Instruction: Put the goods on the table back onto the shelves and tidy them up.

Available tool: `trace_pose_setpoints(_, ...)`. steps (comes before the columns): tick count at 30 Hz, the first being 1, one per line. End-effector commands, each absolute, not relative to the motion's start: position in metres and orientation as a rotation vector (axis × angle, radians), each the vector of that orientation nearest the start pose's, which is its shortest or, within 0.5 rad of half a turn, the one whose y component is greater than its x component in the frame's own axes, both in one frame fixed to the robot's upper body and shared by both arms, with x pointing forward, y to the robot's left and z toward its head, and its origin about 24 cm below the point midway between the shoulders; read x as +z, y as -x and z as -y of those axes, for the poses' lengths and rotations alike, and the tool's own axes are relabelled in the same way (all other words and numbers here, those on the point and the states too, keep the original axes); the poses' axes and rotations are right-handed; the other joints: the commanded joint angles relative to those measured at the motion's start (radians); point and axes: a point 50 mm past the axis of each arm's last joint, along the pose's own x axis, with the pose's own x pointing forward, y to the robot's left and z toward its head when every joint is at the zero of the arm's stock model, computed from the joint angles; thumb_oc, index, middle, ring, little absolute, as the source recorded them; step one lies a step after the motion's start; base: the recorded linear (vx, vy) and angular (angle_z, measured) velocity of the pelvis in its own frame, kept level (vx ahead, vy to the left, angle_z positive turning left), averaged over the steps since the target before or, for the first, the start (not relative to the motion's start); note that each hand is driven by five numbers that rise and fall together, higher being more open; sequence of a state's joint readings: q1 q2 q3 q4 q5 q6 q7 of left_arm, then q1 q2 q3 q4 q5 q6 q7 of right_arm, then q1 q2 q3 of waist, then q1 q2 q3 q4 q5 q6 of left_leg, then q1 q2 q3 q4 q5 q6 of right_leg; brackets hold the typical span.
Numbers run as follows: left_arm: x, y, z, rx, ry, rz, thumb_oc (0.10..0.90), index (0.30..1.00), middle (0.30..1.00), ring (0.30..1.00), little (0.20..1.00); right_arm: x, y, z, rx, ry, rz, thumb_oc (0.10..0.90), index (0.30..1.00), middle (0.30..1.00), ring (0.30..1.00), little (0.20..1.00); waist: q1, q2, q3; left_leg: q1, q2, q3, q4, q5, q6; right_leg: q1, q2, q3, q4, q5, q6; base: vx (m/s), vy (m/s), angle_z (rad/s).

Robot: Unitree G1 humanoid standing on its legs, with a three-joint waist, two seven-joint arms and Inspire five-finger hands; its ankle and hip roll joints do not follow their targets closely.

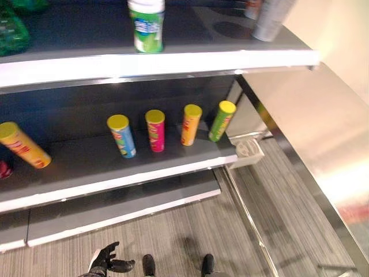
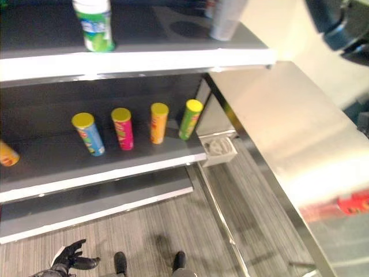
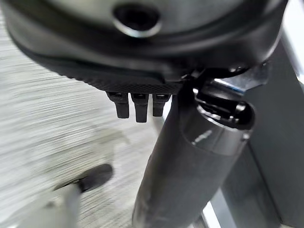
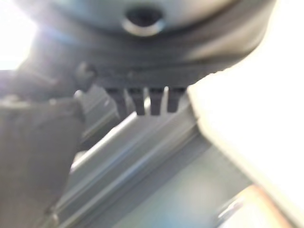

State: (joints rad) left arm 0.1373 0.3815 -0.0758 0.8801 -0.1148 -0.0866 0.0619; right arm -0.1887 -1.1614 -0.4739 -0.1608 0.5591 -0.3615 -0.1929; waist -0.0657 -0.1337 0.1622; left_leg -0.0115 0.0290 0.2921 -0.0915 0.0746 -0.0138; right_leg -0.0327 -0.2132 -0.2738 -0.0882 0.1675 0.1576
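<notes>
Below the middle shelf [image 1: 115,179], we are hanging our left hand [image 1: 106,259] spread and empty, seemingly between goods; next comes fetching one from the worktop [image 2: 300,156].

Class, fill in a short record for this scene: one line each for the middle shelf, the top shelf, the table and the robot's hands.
Middle shelf: four upright yellow-lidded tubes in a row, blue tube, pink tube, orange tube, green tube; a fifth orange-red tube stands apart at the left.
Top shelf: green-and-white canister near the front edge.
Table: metal table to the right of the shelves.
Left hand: left hand low by the floor, fingers relaxed, holding nothing.
Right hand: right hand high above the table, fingers straight.
</notes>
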Motion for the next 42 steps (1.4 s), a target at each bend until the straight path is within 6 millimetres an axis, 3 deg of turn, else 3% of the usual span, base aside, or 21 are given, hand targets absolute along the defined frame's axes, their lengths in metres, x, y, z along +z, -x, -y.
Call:
trace_pose_setpoints(1,-0.108,-0.126,-0.301,0.192,-0.403,-0.852,0.8,0.9,0.9,0.9,0.9,0.384,-0.175,0.313,-0.383,0.497,1.306,0.8,0.9,0.9,0.9,0.9,0.068,-0.008,-0.021,0.049,0.059,-0.014,0.004,-0.119,-0.042,0.011,-0.075,-0.076,0.019,0.108,0.104,-0.29,-0.083,-1.71)
trace_pose_setpoints(2,-0.103,-0.122,-0.312,0.214,-0.422,-0.861,0.8,0.9,0.9,0.9,0.9,0.378,-0.181,0.317,-0.416,0.52,1.255,0.8,0.9,0.9,0.9,0.9,0.079,0.013,-0.013,0.037,0.108,0.063,0.004,-0.102,-0.045,0.034,-0.105,-0.159,0.071,0.073,0.104,-0.2,-0.044,-0.97)
trace_pose_setpoints(5,-0.099,-0.12,-0.32,0.237,-0.417,-0.853,0.8,0.9,0.9,0.9,0.9,0.376,-0.191,0.32,-0.422,0.595,1.175,0.8,0.9,0.9,0.9,0.9,0.098,0.019,-0.022,0.044,0.136,0.107,0.005,-0.107,-0.058,0.056,-0.131,-0.211,0.113,0.06,0.104,-0.13,-0.064,-1.06)
trace_pose_setpoints(6,-0.097,-0.118,-0.322,0.256,-0.408,-0.851,0.8,0.9,0.9,0.9,0.9,0.371,-0.198,0.325,-0.422,0.609,1.103,0.8,0.9,0.9,0.9,0.9,0.107,0.009,-0.029,0.042,0.146,0.149,0.008,-0.09,-0.063,0.069,-0.159,-0.273,0.132,0.089,0.104,-0.18,-0.177,-1.07)
trace_pose_setpoints(8,-0.094,-0.118,-0.325,0.262,-0.407,-0.841,0.8,0.9,0.9,0.9,0.9,0.367,-0.206,0.335,-0.441,0.624,1.023,0.8,0.9,0.9,0.9,0.9,0.118,-0.014,-0.044,0.042,0.151,0.177,0.011,-0.088,-0.071,0.095,-0.156,-0.287,0.103,0.096,0.104,-0.1,-0.198,-0.9)
trace_pose_setpoints(11,-0.096,-0.115,-0.325,0.261,-0.396,-0.853,0.8,0.9,0.9,0.9,0.9,0.359,-0.209,0.349,-0.467,0.616,0.944,0.8,0.9,0.9,0.9,0.9,0.121,-0.042,-0.064,0.051,0.168,0.205,0.018,-0.06,-0.094,0.125,-0.114,-0.283,0.013,0.049,0.104,0.03,-0.264,-0.91)
trace_pose_setpoints(12,-0.099,-0.114,-0.321,0.26,-0.377,-0.857,0.8,0.9,0.9,0.9,0.9,0.355,-0.211,0.352,-0.453,0.596,0.917,0.8,0.9,0.9,0.9,0.9,0.115,-0.041,-0.066,0.065,0.203,0.214,0.019,-0.036,-0.12,0.124,-0.079,-0.258,0.004,-0.005,0.104,0.09,-0.376,-0.7)
trace_pose_setpoints(18,-0.103,-0.119,-0.308,0.22,-0.348,-0.856,0.8,0.9,0.9,0.9,0.9,0.348,-0.214,0.355,-0.411,0.586,0.864,0.8,0.9,0.9,0.9,0.9,0.078,-0.019,-0.062,0.078,0.301,0.209,0.033,0.02,-0.174,0.128,0.026,-0.216,0.001,-0.109,0.06,0.03,-0.251,-0.14)
trace_pose_setpoints(21,-0.102,-0.124,-0.305,0.211,-0.336,-0.836,0.8,0.9,0.9,0.9,0.9,0.343,-0.217,0.351,-0.37,0.571,0.852,0.8,0.9,0.9,0.9,0.9,0.066,-0.006,-0.041,0.064,0.356,0.181,0.129,0.01,-0.185,0.136,0.087,-0.185,0.001,-0.161,0.015,0.01,-0.295,-0.11)
trace_pose_setpoints(22,-0.101,-0.128,-0.303,0.199,-0.333,-0.823,0.8,0.9,0.9,0.9,0.9,0.341,-0.22,0.347,-0.343,0.551,0.854,0.8,0.9,0.9,0.9,0.9,0.076,-0.001,-0.019,0.039,0.372,0.144,0.2,0.019,-0.186,0.146,0.107,-0.171,0.001,-0.188,-0.005,-0.02,-0.263,-0.19)
trace_pose_setpoints(23,-0.1,-0.129,-0.302,0.2,-0.333,-0.815,0.8,0.9,0.9,0.9,0.9,0.34,-0.223,0.345,-0.333,0.541,0.853,0.8,0.9,0.9,0.9,0.9,0.09,0.003,-0.005,0.005,0.37,0.093,0.244,0.029,-0.186,0.15,0.113,-0.165,0.001,-0.195,-0.015,-0.02,-0.171,-0.22)
trace_pose_setpoints(24,-0.1,-0.13,-0.302,0.201,-0.332,-0.814,0.8,0.9,0.9,0.9,0.9,0.341,-0.223,0.345,-0.333,0.541,0.854,0.8,0.9,0.9,0.9,0.9,0.086,0.003,-0.004,-0.001,0.372,0.088,0.252,0.027,-0.187,0.149,0.114,-0.167,0.001,-0.196,-0.016,-0.04,-0.103,-0.36)
trace_pose_setpoints(26,-0.099,-0.134,-0.3,0.202,-0.32,-0.795,0.8,0.9,0.9,0.9,0.9,0.34,-0.233,0.337,-0.284,0.544,0.834,0.8,0.9,0.9,0.9,0.9,0.121,-0.012,0.018,-0.096,0.28,-0.043,0.263,-0.008,-0.144,0.14,0.102,-0.166,0.001,-0.183,-0.025,-0.1,-0.068,-0.38)
trace_pose_setpoints(30,-0.102,-0.135,-0.295,0.195,-0.31,-0.802,0.8,0.9,0.9,0.9,0.9,0.341,-0.249,0.326,-0.212,0.535,0.812,0.8,0.9,0.9,0.9,0.9,0.167,-0.004,0.027,-0.144,0.168,-0.198,0.161,-0.001,-0.138,0.134,0.102,-0.116,0.001,-0.171,-0.012,0.02,0.036,-0.24)
trace_pose_setpoints(31,-0.107,-0.133,-0.29,0.18,-0.309,-0.819,0.8,0.9,0.9,0.9,0.9,0.333,-0.257,0.324,-0.191,0.495,0.785,0.8,0.9,0.9,0.9,0.9,0.16,0.01,0.013,-0.093,0.146,-0.238,0.089,-0.002,-0.135,0.136,0.11,-0.095,0.001,-0.171,-0.013,0.08,0.089,-0.82)
trace_pose_setpoints(36,-0.114,-0.124,-0.287,0.167,-0.304,-0.865,0.8,0.9,0.9,0.9,0.9,0.315,-0.266,0.321,-0.154,0.519,0.707,0.8,0.9,0.9,0.9,0.9,0.145,0.02,-0.017,-0.031,0.136,-0.212,0.029,0.011,-0.131,0.144,0.102,-0.091,0.001,-0.171,-0.011,0.09,0.106,-0.35)
trace_pose_setpoints(37,-0.116,-0.119,-0.287,0.168,-0.304,-0.881,0.8,0.9,0.9,0.9,0.9,0.303,-0.272,0.315,-0.122,0.511,0.67,0.8,0.9,0.9,0.9,0.9,0.142,0.021,-0.021,-0.004,0.128,-0.192,0.017,0.001,-0.122,0.141,0.094,-0.08,0.001,-0.163,-0.004,0.05,0.128,-0.1)
trace_pose_setpoints(42,-0.121,-0.107,-0.288,0.171,-0.307,-0.921,0.8,0.9,0.9,0.9,0.9,0.294,-0.275,0.314,-0.129,0.603,0.619,0.8,0.9,0.9,0.9,0.9,0.139,0.018,-0.028,0.032,0.118,-0.153,0.004,-0.017,-0.106,0.14,0.077,-0.057,0.001,-0.149,0.01,0.05,0.118,-0.23)
